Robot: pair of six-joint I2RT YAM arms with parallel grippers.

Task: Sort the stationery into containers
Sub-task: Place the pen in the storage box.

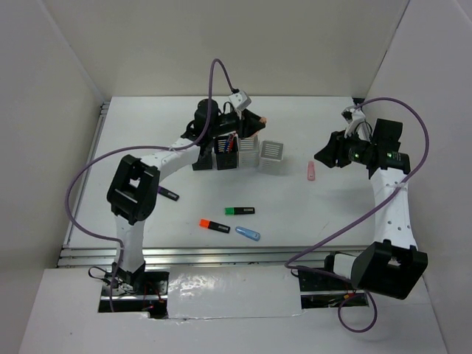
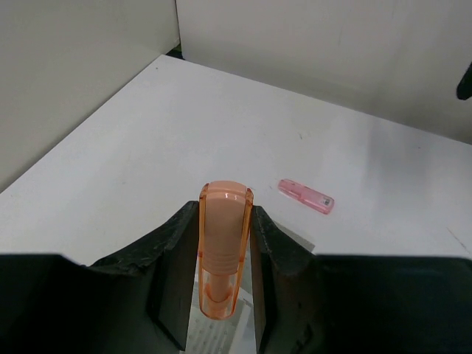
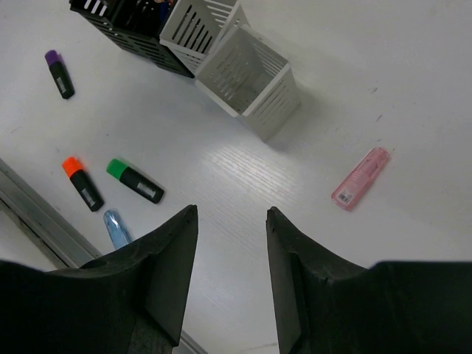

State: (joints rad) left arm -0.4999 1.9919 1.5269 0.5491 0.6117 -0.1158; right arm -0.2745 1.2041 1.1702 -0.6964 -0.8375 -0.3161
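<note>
peach highlighter [image 2: 223,251]: pinched in the left jaws, up in the air over the row of cups at the far middle of the counter [image 1: 332,221]

left jaws: clamped on the highlighter's two sides, with its rounded end poking out past the tips

black cups [image 1: 225,153]: the left half of the row, and we can see some pens standing in them

grey cups [image 1: 271,155]: the right half of the row; the far-right one looks empty from the right wrist view

step in hand: we'd call this the drop-off, since grey slats show right under the highlighter in the left wrist view

next move: probably centre it over that cup's mouth, dip a little, then spread the jaws so it falls inside instead of bouncing off the rim

loose on the counter: pink highlighter [image 1: 311,170] right of the cups; green highlighter [image 1: 240,211], orange highlighter [image 1: 214,225] and light blue marker [image 1: 248,233] near the middle; purple marker [image 1: 168,195] on the left

right jaws: spread with nothing between them, hovering on the right side; the pink one looks like the easy next grab
</note>
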